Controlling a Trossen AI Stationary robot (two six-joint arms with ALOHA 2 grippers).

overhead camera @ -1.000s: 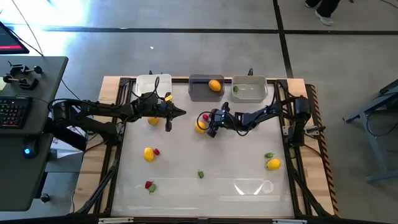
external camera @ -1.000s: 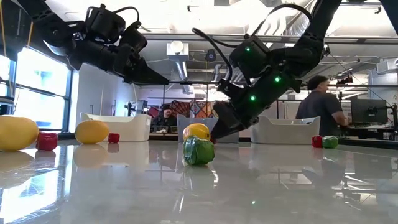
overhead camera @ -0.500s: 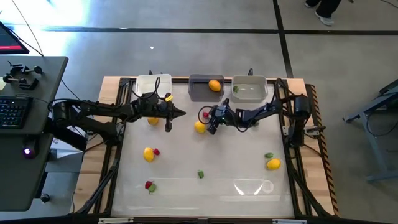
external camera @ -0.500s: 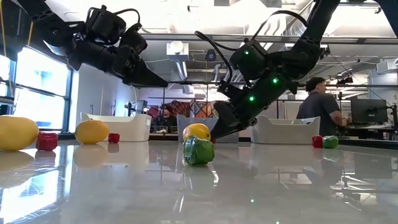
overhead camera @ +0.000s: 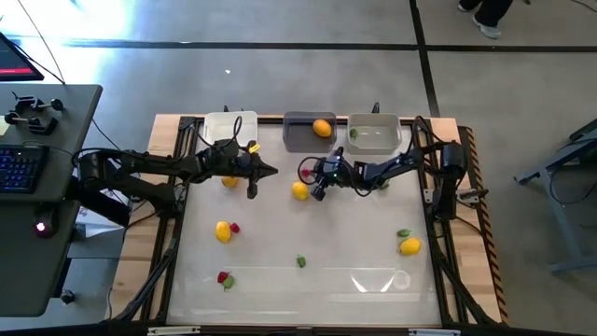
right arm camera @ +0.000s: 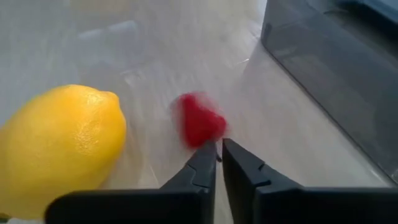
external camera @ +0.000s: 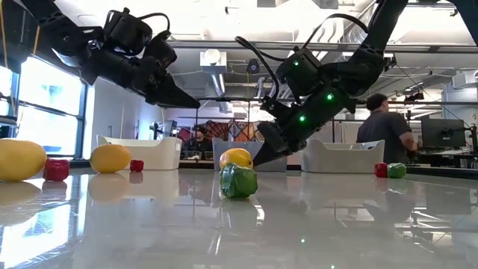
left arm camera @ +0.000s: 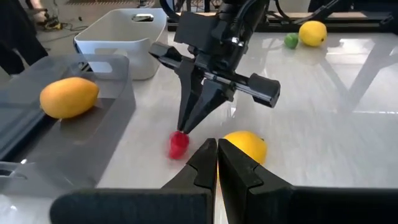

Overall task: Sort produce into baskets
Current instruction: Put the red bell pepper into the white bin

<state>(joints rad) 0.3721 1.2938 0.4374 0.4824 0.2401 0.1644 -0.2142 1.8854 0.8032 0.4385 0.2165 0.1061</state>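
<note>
My right gripper (overhead camera: pixel 311 179) is shut at the table's middle. Its tips are at the near edge of a small red berry (right arm camera: pixel 198 121), which is not between the fingers. A lemon (right arm camera: pixel 59 146) lies beside the berry on the table. My left gripper (left arm camera: pixel 217 152) is shut on nothing. It hovers above the table just left of the lemon (overhead camera: pixel 299 190), pointing at it. At the far edge stand the white basket (overhead camera: pixel 229 128), the dark grey basket (overhead camera: pixel 300 137) with an orange fruit (overhead camera: pixel 322 128) in it, and the light grey basket (overhead camera: pixel 381 136) with a green bit (overhead camera: pixel 354 134). My right gripper's shut fingertips (left arm camera: pixel 184 129) slant down from the table's right onto the red berry's edge (left arm camera: pixel 178 144). The berry lies on the table, outside the fingers. I cannot tell whether the tips touch it.
More produce lies scattered on the table. A yellow fruit (overhead camera: pixel 229 181) is under the left arm, and a lemon with a red bit (overhead camera: pixel 223 231) is at the left. A green pepper (overhead camera: pixel 300 261) and a red and green pair (overhead camera: pixel 224 278) lie nearer. A lemon (overhead camera: pixel 409 246) lies at the right.
My right gripper has swung a little toward the far edge, from beside the lemon to the red berry, and has shut without taking the berry in. The lemon has stayed in place. My left arm has kept still.
</note>
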